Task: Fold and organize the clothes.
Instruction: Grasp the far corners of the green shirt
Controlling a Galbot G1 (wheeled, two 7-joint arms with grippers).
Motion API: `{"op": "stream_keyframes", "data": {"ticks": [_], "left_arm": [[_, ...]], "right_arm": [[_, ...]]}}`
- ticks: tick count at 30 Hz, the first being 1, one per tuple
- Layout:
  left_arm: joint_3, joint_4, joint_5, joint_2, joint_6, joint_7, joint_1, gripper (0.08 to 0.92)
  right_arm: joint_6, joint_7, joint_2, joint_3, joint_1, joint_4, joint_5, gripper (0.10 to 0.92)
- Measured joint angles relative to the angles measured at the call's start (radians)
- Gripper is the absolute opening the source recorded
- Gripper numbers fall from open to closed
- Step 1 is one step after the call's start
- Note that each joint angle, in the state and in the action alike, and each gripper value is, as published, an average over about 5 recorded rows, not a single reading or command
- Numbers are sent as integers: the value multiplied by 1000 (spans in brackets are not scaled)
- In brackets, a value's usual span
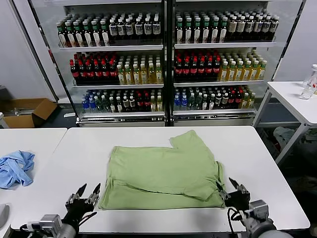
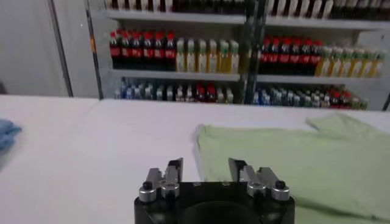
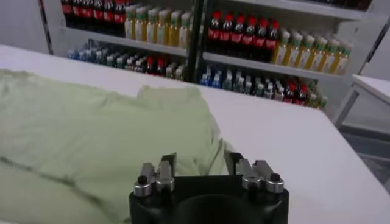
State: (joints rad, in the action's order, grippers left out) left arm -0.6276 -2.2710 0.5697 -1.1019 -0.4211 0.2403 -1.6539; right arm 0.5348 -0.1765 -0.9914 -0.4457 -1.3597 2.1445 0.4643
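I have both pincers low at the near edge of the white table. The left gripper sits just off the near left corner of the green polo shirt, its fingers spread apart and grasping nothing. The right gripper sits at the shirt's near right corner, its dark metal fingers likewise parted and empty; whether a fingertip grazes the cloth I cannot tell.

Between the two pincers and beyond them, the shirt lies flat on the smooth matte tabletop. It is soft, lightly wrinkled fabric, folded into a rough rectangle whose long axis runs from one pincer to the other. A folded layer makes a ridge across the near part, and a sleeve-like flap juts away from the right pincer at the far right corner. Collar, buttons and chest print are hidden in the fold.

Far to the left of the left pincer, a crumpled light blue cloth lies on a neighbouring table, partly cut off.

Beyond the table stand shelves of bottles with glossy caps; labels are too small to read.
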Motion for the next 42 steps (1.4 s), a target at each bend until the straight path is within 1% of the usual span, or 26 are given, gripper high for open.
{"op": "stream_keyframes", "data": {"ticks": [3, 6, 9, 16, 22, 29, 36, 39, 42], "left_arm": [[17, 45, 14, 18, -6, 6, 64, 732], [51, 108, 22, 32, -13, 12, 146, 797], [97, 183, 29, 39, -18, 19, 236, 819], [207, 376, 42, 28, -24, 35, 439, 823], [289, 537, 60, 10, -20, 49, 593, 823], [367, 686, 71, -14, -12, 53, 734, 823], [425, 807, 74, -40, -15, 52, 842, 822], [445, 846, 75, -46, -20, 47, 873, 814], [462, 868, 77, -45, -27, 40, 889, 759]], "right_arm": [[0, -4, -19, 62, 129, -88, 11, 807], [0, -7, -43, 125, 260, -191, 21, 821], [1, -8, -67, 186, 385, -300, 30, 822], [3, -14, -134, 297, 637, -567, 45, 823], [7, -12, -186, 344, 769, -771, 42, 823], [7, -2, -241, 374, 871, -959, 25, 823], [3, 12, -290, 391, 934, -1098, 9, 821], [4, 18, -304, 397, 947, -1133, 7, 775], [4, 23, -312, 402, 955, -1157, 6, 698]]}}
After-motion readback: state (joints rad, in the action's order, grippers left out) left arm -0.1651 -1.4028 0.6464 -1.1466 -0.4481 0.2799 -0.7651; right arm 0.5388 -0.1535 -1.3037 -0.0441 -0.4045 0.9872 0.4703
